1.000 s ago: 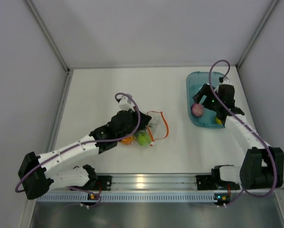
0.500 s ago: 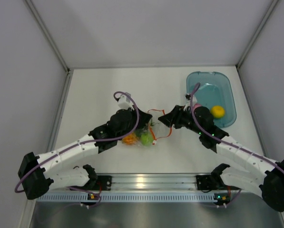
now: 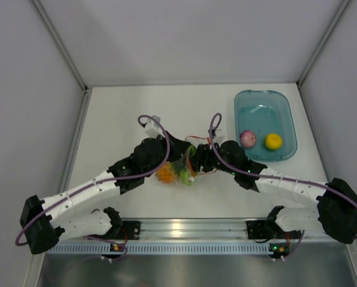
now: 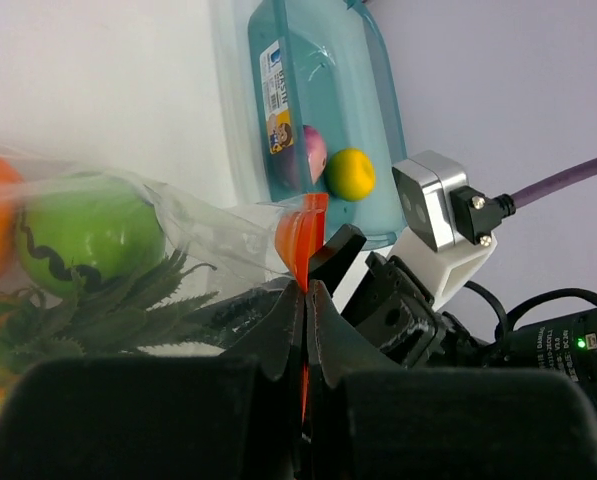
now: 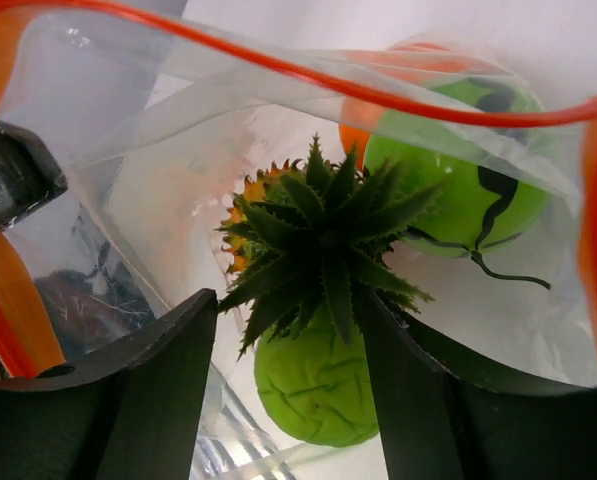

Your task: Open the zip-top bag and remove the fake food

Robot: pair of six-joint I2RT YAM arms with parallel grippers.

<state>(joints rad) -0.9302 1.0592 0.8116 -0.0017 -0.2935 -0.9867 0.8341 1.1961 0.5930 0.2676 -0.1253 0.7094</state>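
The zip-top bag [image 3: 177, 167] lies mid-table, its mouth held up and open. My left gripper [image 3: 181, 153] [image 4: 306, 290] is shut on the bag's orange-red zip strip [image 4: 301, 235]. My right gripper [image 3: 197, 161] [image 5: 286, 300] is open inside the bag's mouth [image 5: 128, 120], its fingers either side of the pineapple's green crown [image 5: 323, 235]. Beyond the crown sit a light green piece [image 5: 313, 390], a green ball with a black squiggle [image 5: 458, 190] [image 4: 88, 235] and an orange piece [image 3: 164, 174]. A pink ball [image 3: 248, 139] and a yellow piece [image 3: 273, 141] lie in the tub.
The translucent blue tub [image 3: 238, 119] [image 4: 318, 90] stands at the back right, near the right wall. White walls close in the table on three sides. The rail with both arm bases [image 3: 184, 230] runs along the near edge.
My right arm has swung from the tub to the bag and narrowed its jaws, leaving the pink ball in the tub. My left gripper has kept its hold on the zip strip.
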